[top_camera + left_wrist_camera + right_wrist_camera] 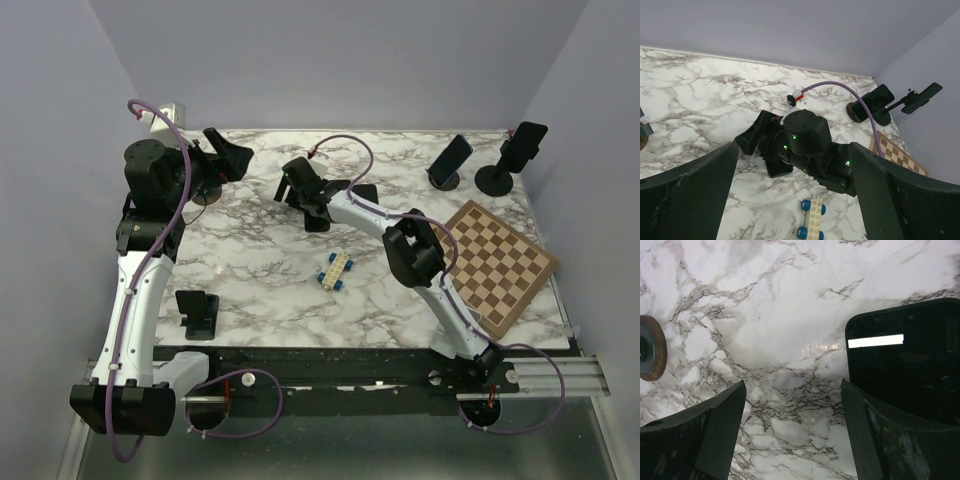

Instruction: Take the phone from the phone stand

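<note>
right wrist view: the phone point(905, 370) lies flat on the bench point(790, 300), off any stand, so the right fingers point(705, 435) hang apart over it; left fingers point(690, 190) apart too.

- Flat marble-look worktop point(250, 275): white, run through with grey-brown veins.
- Square wooden chessboard point(500, 265): checked in dark brown and cream, with a tan border.
- Small plastic toy-brick car point(336, 270), left of the chessboard: cream body, blue wheels.
- Flat glossy phone point(910, 385): black, with one white bar of glare.
- Thin round cable point(871, 120): purple.
- Jointed robot arm point(135, 310), far left of the chessboard: white shells, black joints.
- Round wooden stand base point(649, 347): brown rim, grey centre.
- Smooth walls point(350, 60): pale lilac.
</note>
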`<act>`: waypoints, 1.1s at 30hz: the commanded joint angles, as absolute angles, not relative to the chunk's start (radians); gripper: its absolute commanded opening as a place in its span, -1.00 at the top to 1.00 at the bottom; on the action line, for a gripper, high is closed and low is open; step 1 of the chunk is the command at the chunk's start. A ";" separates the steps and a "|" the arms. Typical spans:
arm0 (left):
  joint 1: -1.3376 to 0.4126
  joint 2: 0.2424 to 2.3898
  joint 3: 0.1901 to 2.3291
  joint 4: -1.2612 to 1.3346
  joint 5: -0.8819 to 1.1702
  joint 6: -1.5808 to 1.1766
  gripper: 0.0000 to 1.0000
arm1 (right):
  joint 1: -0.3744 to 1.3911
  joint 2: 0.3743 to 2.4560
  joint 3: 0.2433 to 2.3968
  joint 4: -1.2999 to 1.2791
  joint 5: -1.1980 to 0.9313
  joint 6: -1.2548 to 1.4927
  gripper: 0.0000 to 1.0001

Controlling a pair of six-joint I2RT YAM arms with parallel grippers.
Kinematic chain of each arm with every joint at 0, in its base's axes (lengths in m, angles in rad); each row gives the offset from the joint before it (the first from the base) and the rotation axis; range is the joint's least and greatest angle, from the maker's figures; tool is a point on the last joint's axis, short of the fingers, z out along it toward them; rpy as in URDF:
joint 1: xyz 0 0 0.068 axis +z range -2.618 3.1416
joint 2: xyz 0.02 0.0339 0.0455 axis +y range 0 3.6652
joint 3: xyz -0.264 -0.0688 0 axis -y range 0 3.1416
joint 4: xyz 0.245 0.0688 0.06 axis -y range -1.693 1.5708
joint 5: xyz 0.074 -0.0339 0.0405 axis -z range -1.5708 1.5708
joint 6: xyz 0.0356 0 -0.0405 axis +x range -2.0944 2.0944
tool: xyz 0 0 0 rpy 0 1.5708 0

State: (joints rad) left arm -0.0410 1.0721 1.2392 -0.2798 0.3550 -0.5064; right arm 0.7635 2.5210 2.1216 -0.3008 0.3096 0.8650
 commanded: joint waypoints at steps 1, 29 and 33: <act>-0.037 1.077 1.227 -0.245 0.399 -0.520 -0.98 | 0.729 2.534 2.074 -0.401 0.356 0.889 -0.69; -0.104 1.109 1.232 -0.275 0.329 -0.434 -0.98 | 0.702 2.138 1.836 -0.283 0.100 0.708 -0.93; -0.114 1.112 1.241 -0.286 0.327 -0.430 -0.98 | 0.702 1.977 1.696 -0.293 0.181 0.685 -0.97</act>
State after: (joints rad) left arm -0.1032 1.1103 1.2350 -0.2768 0.3511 -0.4545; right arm 0.7052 2.1361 1.7954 -0.3328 0.1352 0.7376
